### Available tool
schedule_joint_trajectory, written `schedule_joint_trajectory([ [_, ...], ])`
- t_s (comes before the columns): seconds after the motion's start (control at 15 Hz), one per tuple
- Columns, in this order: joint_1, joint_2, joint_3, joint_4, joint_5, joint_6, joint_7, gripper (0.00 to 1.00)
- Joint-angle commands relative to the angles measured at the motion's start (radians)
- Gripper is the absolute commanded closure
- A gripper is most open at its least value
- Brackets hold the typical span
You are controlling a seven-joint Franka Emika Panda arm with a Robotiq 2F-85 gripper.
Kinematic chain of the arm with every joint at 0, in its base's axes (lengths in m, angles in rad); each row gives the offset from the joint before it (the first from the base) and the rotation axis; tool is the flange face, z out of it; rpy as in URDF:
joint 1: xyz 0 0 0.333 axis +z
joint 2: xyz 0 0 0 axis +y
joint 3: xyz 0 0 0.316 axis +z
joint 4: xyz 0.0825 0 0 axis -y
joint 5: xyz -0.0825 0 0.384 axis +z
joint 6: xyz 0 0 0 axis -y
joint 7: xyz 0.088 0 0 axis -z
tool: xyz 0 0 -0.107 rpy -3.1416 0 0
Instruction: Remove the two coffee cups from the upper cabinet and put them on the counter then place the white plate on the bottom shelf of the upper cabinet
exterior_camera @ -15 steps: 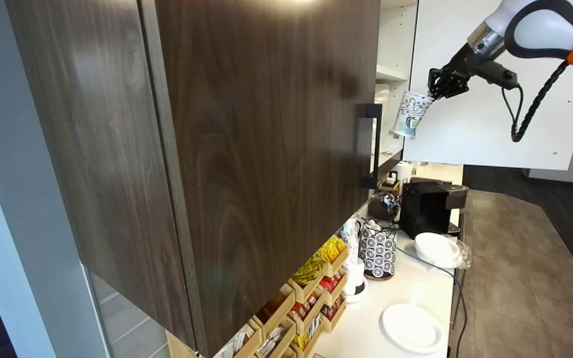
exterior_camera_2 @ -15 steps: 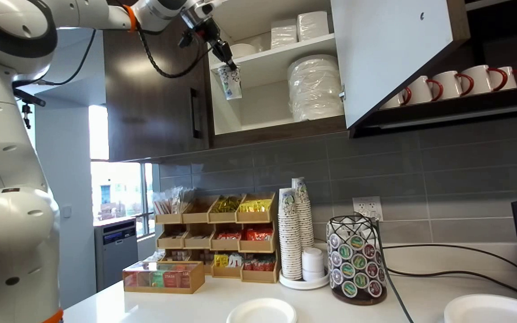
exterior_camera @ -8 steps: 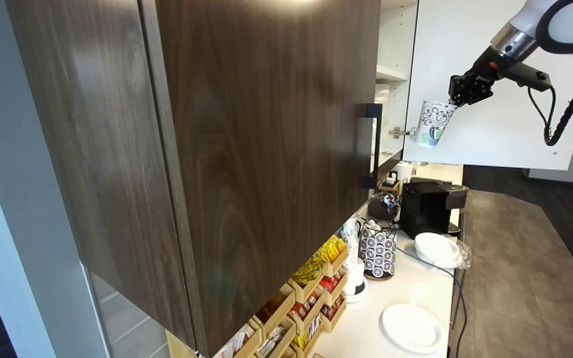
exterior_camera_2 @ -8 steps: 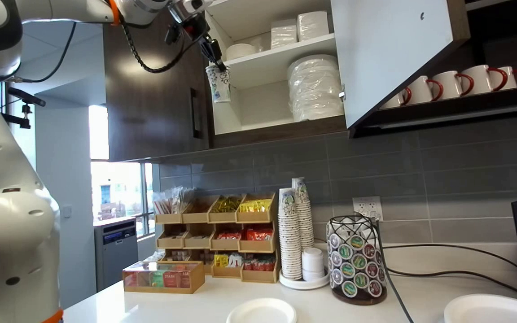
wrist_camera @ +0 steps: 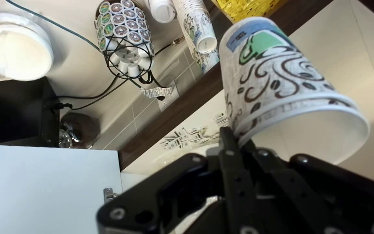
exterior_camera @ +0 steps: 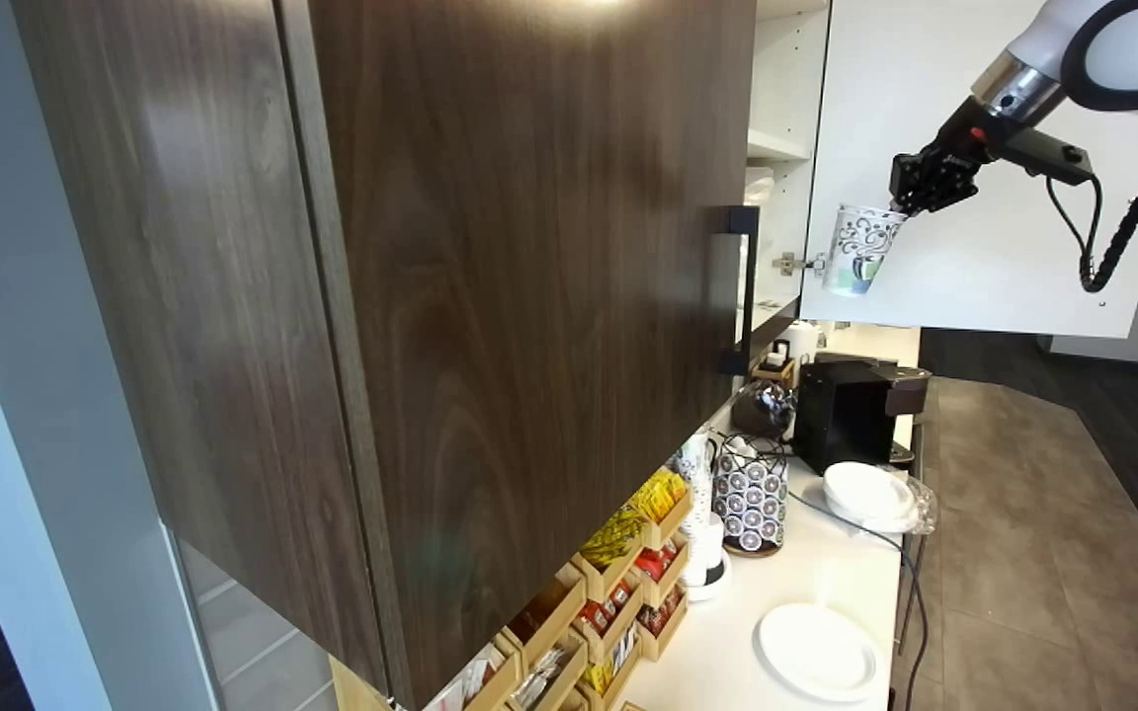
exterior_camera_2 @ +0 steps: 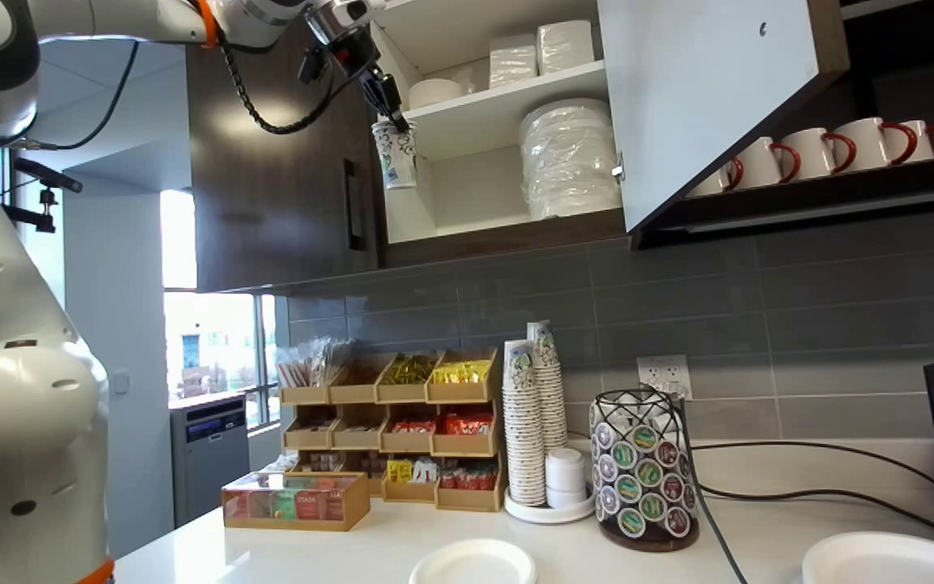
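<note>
My gripper (wrist_camera: 239, 139) is shut on the rim of the coffee cups (wrist_camera: 271, 71). Two nested rims show, open end toward the wrist camera. The patterned cups (exterior_camera: 863, 252) hang tilted, mouth up, in front of the open upper cabinet (exterior_camera_2: 479, 182); they also show in an exterior view (exterior_camera_2: 396, 158). The gripper (exterior_camera: 897, 210) is above them. The bottom shelf (wrist_camera: 211, 110) shows in the wrist view, with printed strips and clear wrap on it. The white plate (exterior_camera: 819, 652) lies on the counter (exterior_camera: 737, 632); it is partly cut off in an exterior view (exterior_camera_2: 473, 564).
The white cabinet door (exterior_camera_2: 702, 89) stands open. Wrapped plates (exterior_camera_2: 568, 162) stand inside at the right. Below are a snack rack (exterior_camera_2: 390, 430), tall cup stacks (exterior_camera_2: 524, 430), a pod holder (exterior_camera_2: 645, 470) and wrapped white dishes (exterior_camera: 865, 494). A dark cabinet (exterior_camera: 539, 296) adjoins.
My gripper has drawn the cups out and away from the cabinet opening, then lowered them slightly over the last half second. It stays shut on them. The plate has not moved.
</note>
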Motion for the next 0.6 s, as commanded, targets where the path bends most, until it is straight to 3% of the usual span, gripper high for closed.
schedule_joint_trajectory([
  [0.0, -0.008, -0.009, -0.002, -0.026, 0.015, 0.007, -0.001, 0.99],
  [0.33, -0.032, -0.078, -0.017, -0.218, 0.001, 0.089, 0.004, 0.99],
  [0.53, -0.043, -0.122, -0.032, -0.377, -0.002, 0.224, -0.022, 0.99],
])
